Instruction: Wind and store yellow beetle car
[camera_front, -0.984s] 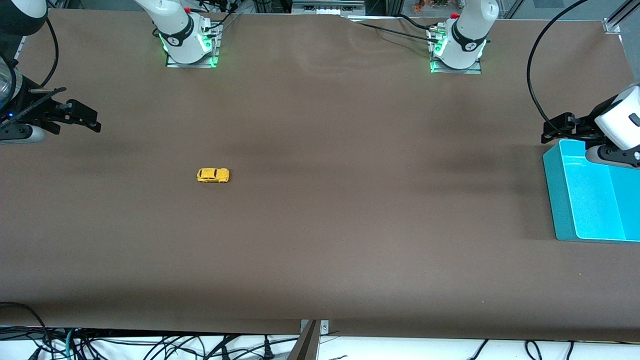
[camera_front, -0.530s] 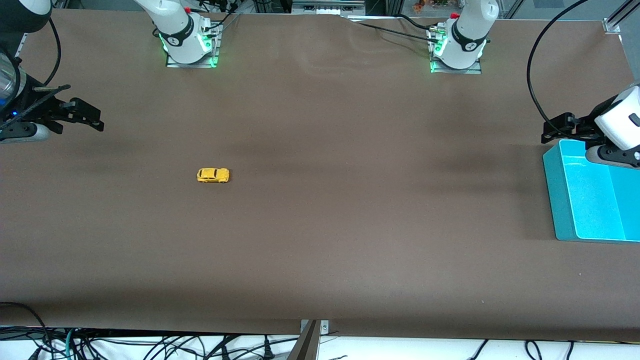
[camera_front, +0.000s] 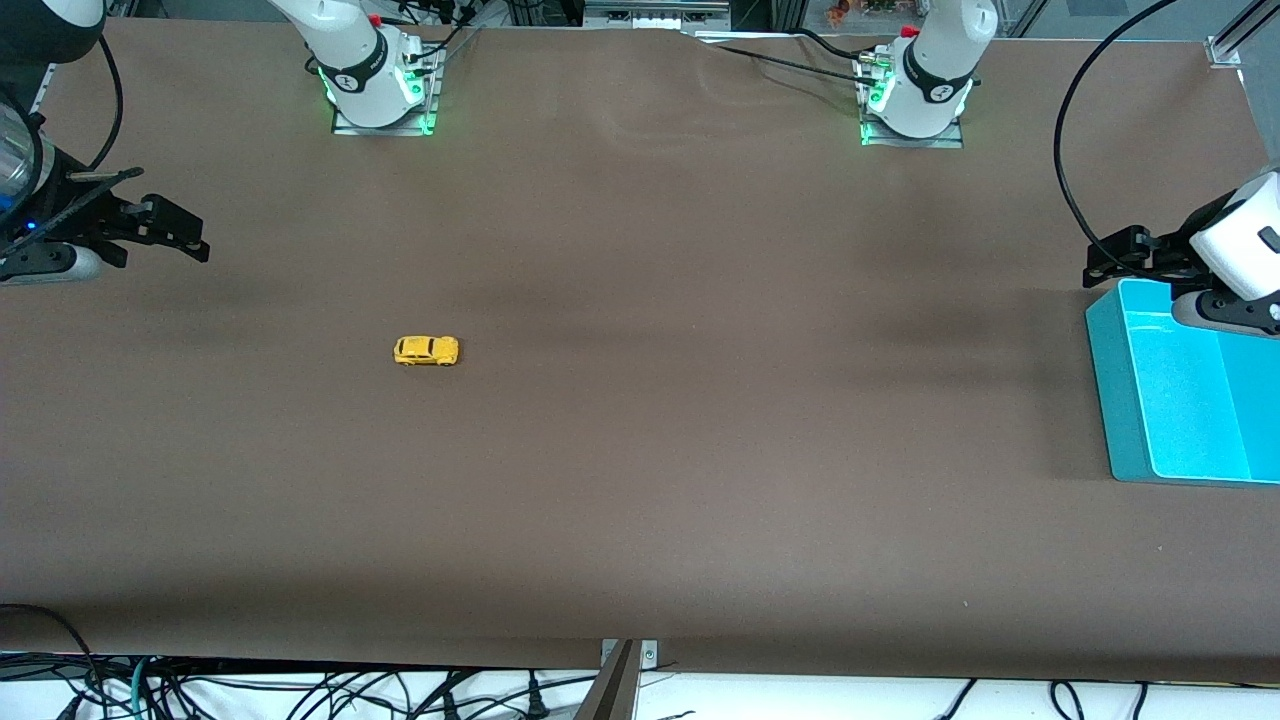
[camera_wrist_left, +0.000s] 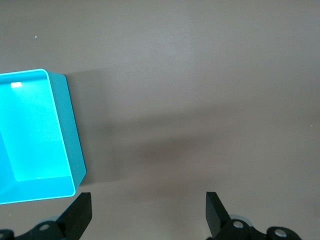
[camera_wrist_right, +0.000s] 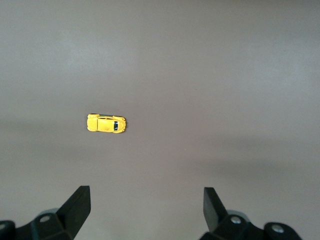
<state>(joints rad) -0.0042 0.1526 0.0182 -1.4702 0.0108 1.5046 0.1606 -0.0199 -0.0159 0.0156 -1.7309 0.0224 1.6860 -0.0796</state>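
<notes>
The right claw (camera_front: 165, 232) hangs in the air over the right arm's end of the tabletop (camera_front: 640, 450). Against the frame 1 s ago it has edged slightly toward the middle of the tabletop; against the frame 0.5 s ago the shift is barely visible. Its 2 fingers (camera_wrist_right: 76, 206) stand wide apart with nothing between them, as the right wrist view shows, where the brown surface fills the gap.

The yellow beetle car (camera_front: 426, 350) rests on its wheels on the tabletop, toward the right arm's end and nearer to the front camera than the right arm's base (camera_front: 378, 90). It is well apart from both claws and lies lengthwise along the tabletop. It sits in the same spot as in both earlier frames. In the right wrist view the car (camera_wrist_right: 106, 123) shows alone on the bare surface, with its dark windows visible.

The left arm's base (camera_front: 915, 95) stands along the same edge as the right arm's, farther toward the left arm's end.

The left claw (camera_front: 1120, 255) waits in the air over the edge of the teal bin (camera_front: 1115, 400), which stands at the left arm's end of the tabletop. Claw and bin have not changed across the 3 frames. Its 2 fingers (camera_wrist_left: 80, 215) are also spread wide and hold nothing, and the left wrist view shows 2 corners of the bin (camera_wrist_left: 70, 125) with bare tabletop beside it.
</notes>
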